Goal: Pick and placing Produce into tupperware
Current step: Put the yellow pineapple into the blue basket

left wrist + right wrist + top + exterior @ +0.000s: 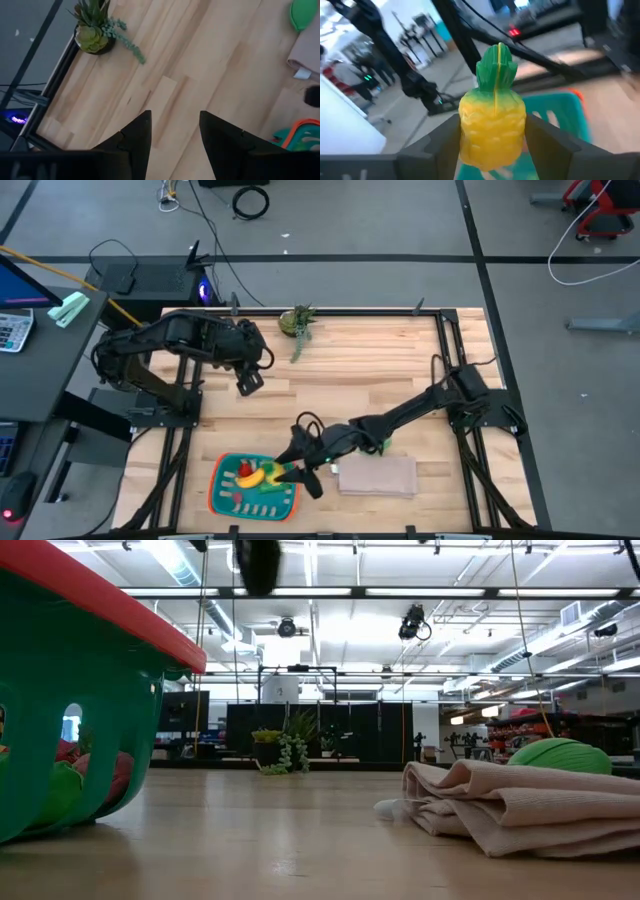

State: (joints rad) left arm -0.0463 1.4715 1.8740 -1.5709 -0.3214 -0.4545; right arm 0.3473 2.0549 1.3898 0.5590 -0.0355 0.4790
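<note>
The teal tupperware tray (228, 490) with an orange rim sits near the table's near edge, left of centre. In it lie a yellow banana (254, 477), red pieces (243, 470) and green pieces (262, 488). My right gripper (300, 473) reaches over the tray's right end, shut on a yellow piece with a green top (492, 120). Another green piece (381, 446) rests on the table by the beige cloth. My left gripper (249, 381) hangs open above bare wood toward the far left, its fingers (142, 132) apart and touching nothing. My right gripper pinches the yellow piece by its yellow body (470, 127), one finger on each side. The green top (496, 67) sticks out past the fingertips. The tray's teal floor (555, 117) shows behind the piece; I cannot tell whether its lower end touches the tray.
A folded beige cloth (378, 477) lies just right of the tray. A small potted plant (298, 320) with a dangling stem stands at the far edge. Black frame rails run along the table's left and right sides. Bare wood (350, 380) fills the middle.
</note>
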